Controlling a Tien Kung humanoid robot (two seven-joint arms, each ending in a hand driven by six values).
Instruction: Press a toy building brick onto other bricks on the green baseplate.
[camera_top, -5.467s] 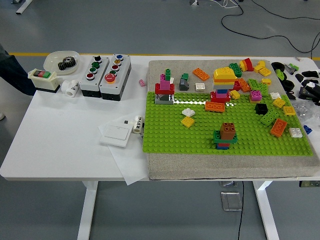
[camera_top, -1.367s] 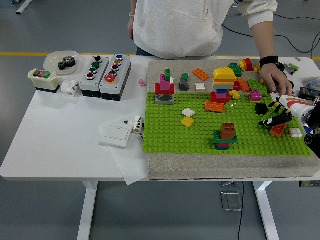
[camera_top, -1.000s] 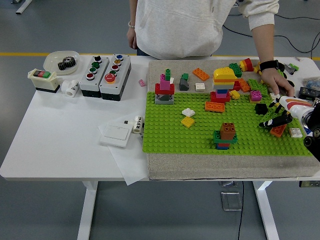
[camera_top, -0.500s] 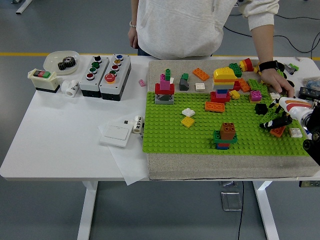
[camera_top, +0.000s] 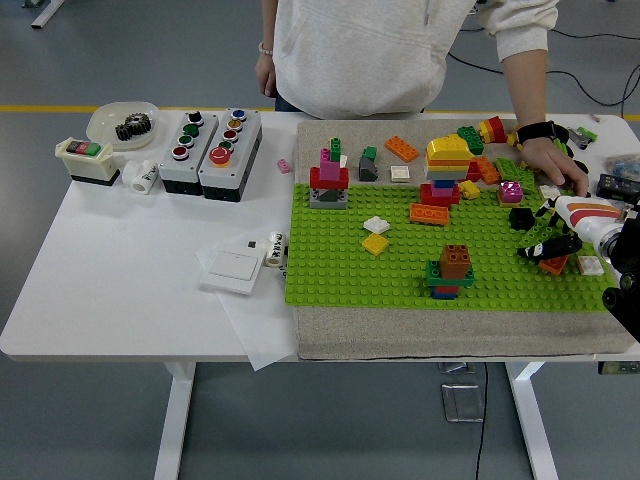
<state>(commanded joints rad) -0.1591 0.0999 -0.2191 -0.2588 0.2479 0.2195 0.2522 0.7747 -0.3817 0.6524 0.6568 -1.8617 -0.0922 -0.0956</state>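
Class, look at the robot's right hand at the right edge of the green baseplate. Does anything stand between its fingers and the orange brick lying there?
Nothing visible does. The right hand already has its dark fingers over the orange brick on the green baseplate. The person's hand rests farther back, clear of it.

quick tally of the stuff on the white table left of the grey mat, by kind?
Button boxes: 3
Bowl with gear: 1
White fitting: 1
Wall switch: 1
Paper sheet: 1
Small labelled part: 1
Pink brick: 1
Total: 9
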